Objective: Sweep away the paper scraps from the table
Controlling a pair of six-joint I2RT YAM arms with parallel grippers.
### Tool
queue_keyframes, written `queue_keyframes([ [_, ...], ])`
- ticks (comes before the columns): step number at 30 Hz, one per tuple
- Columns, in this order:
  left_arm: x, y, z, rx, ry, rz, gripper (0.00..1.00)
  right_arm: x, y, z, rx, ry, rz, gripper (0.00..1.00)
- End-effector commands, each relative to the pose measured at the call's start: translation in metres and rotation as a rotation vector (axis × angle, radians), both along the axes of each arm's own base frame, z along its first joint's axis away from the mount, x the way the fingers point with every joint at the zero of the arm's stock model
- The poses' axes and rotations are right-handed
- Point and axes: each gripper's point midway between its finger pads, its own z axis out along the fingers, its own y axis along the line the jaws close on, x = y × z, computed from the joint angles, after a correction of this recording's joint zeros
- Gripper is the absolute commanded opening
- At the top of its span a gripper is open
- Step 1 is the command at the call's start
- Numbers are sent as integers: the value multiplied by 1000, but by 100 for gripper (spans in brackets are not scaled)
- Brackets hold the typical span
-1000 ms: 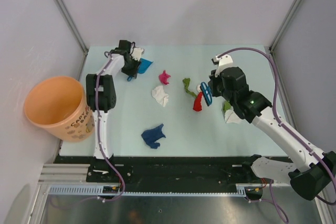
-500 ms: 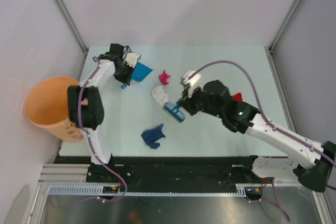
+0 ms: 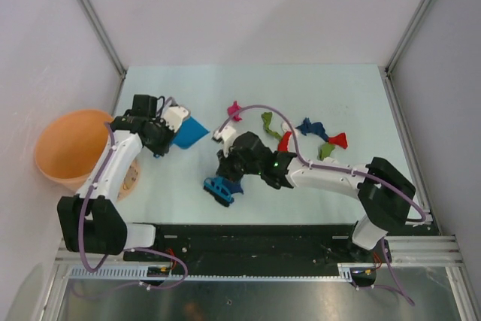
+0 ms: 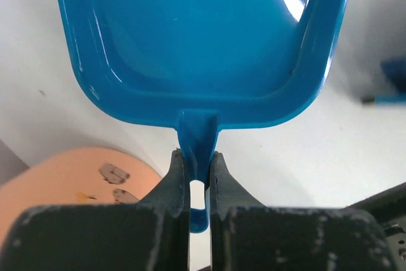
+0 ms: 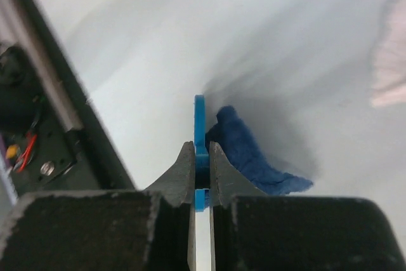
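Note:
My left gripper (image 3: 167, 135) is shut on the handle of the blue dustpan (image 3: 192, 131), which is held up above the pale green table (image 3: 346, 88); the wrist view shows the fingers (image 4: 179, 176) pinching the handle of the empty pan (image 4: 203, 36). My right gripper (image 3: 228, 177) is shut on the small blue brush (image 3: 219, 189) near the front edge. The brush (image 5: 200, 118) stands right beside a dark blue scrap (image 5: 244, 153). Other scraps lie mid-table: pink (image 3: 234, 110), olive green (image 3: 267, 121), red (image 3: 284, 143), dark blue (image 3: 312, 127), red (image 3: 338, 139), green (image 3: 325, 152).
An orange bucket (image 3: 71, 144) stands off the table's left edge and also shows in the left wrist view (image 4: 63, 182). The black rail strip (image 3: 248, 234) runs along the front edge. A pale scrap (image 5: 390, 74) shows blurred at the right wrist view's edge.
My right arm swung left and toward the front edge with the brush, reaching the dark blue scrap. My left arm drew the dustpan back toward the front left.

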Motion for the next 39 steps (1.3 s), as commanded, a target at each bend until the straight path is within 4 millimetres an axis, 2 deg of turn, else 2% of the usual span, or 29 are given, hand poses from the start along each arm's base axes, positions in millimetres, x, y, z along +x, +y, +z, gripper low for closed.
queue_keyframes([
  [1, -26, 2, 1, 5, 6, -69, 0, 51, -41, 4, -57, -19, -274, 0],
  [2, -37, -2, -8, -2, 43, -92, 0, 50, -44, 7, -63, -29, -263, 0],
  [4, -48, -6, -16, 20, 71, -152, 0, 36, -41, 24, -41, -54, -194, 0],
  [5, -60, -7, -26, 47, 110, -181, 0, 30, -39, 30, -30, -61, -172, 0],
  [6, -64, -6, -30, 69, 125, -210, 0, 24, -41, 49, 9, -75, -159, 0],
  [7, -68, -4, -33, 85, 136, -222, 0, 18, -44, 55, 14, -68, -154, 0],
  [8, -73, 3, -39, 122, 162, -237, 0, 18, -49, 64, 34, -58, -177, 0],
  [10, -79, 9, -43, 156, 186, -250, 0, 21, -73, 87, 49, -75, -261, 0],
  [12, -87, 15, -45, 196, 221, -283, 0, 22, -90, 99, 60, -78, -326, 0],
  [13, -93, 17, -47, 212, 245, -298, 0, 20, -99, 118, 103, -96, -344, 0],
  [14, -99, 15, -51, 239, 262, -347, 0, 20, -102, 124, 118, -99, -361, 0],
  [16, -109, 16, -58, 284, 291, -390, 0, 35, -123, 129, 105, -137, -487, 0],
  [17, -116, 9, -64, 289, 312, -435, 0, 44, -133, 125, 74, -155, -553, 0],
  [18, -121, 6, -68, 281, 327, -457, 0, 59, -154, 118, 15, -197, -685, 0],
  [19, -124, 1, -71, 281, 336, -483, 0, 68, -160, 105, -39, -209, -738, 0],
  [21, -131, -1, -78, 276, 366, -502, 0, 82, -175, 95, -96, -241, -846, 0],
  [25, -141, -15, -85, 214, 399, -533, 0, 93, -162, 64, -159, -240, -876, 0],
  [26, -142, -18, -86, 201, 405, -537, 0, 96, -158, 49, -201, -242, -872, 0],
  [28, -144, -28, -89, 170, 419, -555, 0, 96, -150, 38, -220, -249, -873, 0],
  [30, -145, -34, -91, 148, 427, -549, 0, 89, -135, 20, -234, -210, -826, 0],
  [32, -146, -39, -96, 129, 450, -550, 0, 79, -117, 13, -201, -160, -776, 0],
  [33, -146, -41, -98, 125, 456, -551, 0, 69, -100, 10, -170, -118, -713, 0],
  [35, -143, -43, -105, 119, 471, -540, 0, 52, -72, 12, -86, -8, -617, 0],
  [38, -136, -49, -113, 102, 477, -519, 0, 32, -36, 38, 91, 101, -511, 0],
  [39, -133, -54, -113, 80, 467, -518, 0, 32, -25, 54, 165, 108, -490, 0],
])
